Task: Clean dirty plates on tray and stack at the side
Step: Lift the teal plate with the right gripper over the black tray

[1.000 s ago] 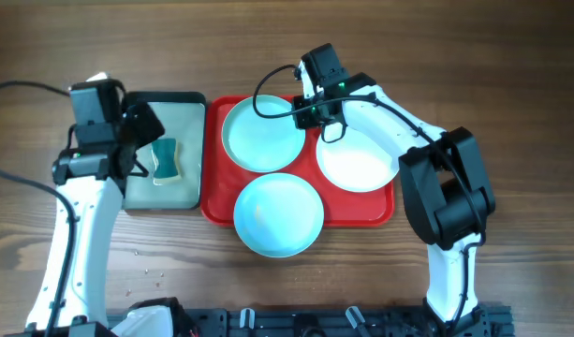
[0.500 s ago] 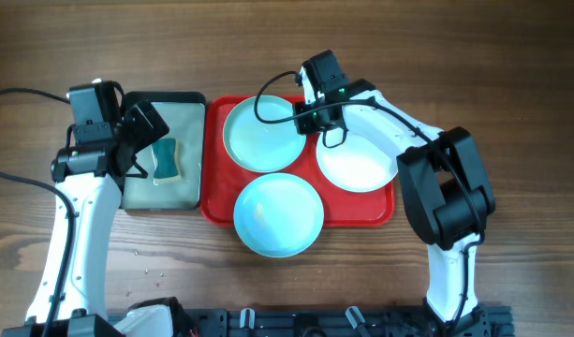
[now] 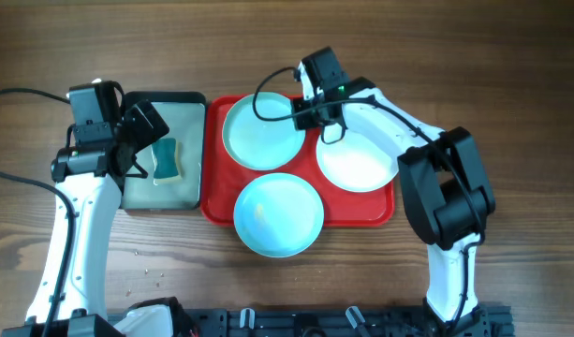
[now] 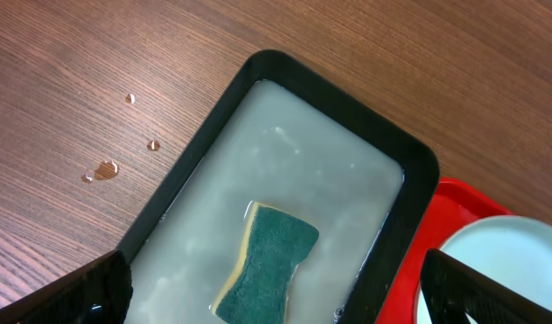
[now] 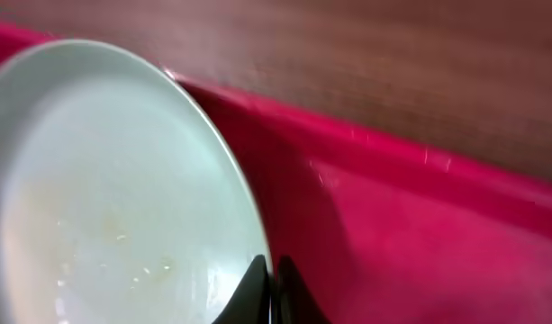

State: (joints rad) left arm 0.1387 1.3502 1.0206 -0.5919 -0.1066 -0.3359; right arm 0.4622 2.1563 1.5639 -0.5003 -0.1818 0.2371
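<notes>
The plates lie all three on the red tray (image 3: 380, 208). We begin at the right gripper (image 5: 271, 290): its jaws are narrow, closed onto the rim of the rear aqua plate (image 5: 104, 198), at about 2 o'clock of that plate seen from overhead. This plate sits at 11 o'clock of the tray, the white plate (image 3: 357, 159) at 3 o'clock, and the front aqua plate (image 3: 278, 213) at 6 o'clock, overhanging the near rim. Just beside the tray, at 9 o'clock, we see a black-rimmed tray (image 4: 411, 171) with cloudy water and a green sponge (image 4: 266, 261). The left gripper (image 4: 280, 297) hovers above it, jaws wide apart and holding nothing.
</notes>
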